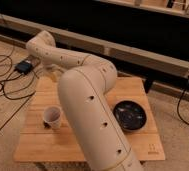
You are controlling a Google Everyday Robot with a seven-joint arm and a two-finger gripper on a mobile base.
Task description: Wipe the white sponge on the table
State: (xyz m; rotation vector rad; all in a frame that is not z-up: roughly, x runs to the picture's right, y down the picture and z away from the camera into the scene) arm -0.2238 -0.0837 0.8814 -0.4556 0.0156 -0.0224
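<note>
The light wooden table (pixel 133 90) fills the middle of the camera view. My cream-coloured arm (pixel 88 110) rises from the bottom, bends over the table and reaches back to the far left. My gripper (pixel 52 75) hangs down at the table's far left edge, largely hidden behind the arm. The white sponge is out of sight, perhaps hidden by the arm or gripper. A white cup (pixel 53 117) stands on the left part of the table, in front of the gripper.
A black bowl (pixel 129 115) sits on the right side of the table. A small dark thing (pixel 46 125) lies by the cup's base. Black cables (pixel 3 85) and a dark box (pixel 24 66) lie on the floor to the left. A dark wall runs behind.
</note>
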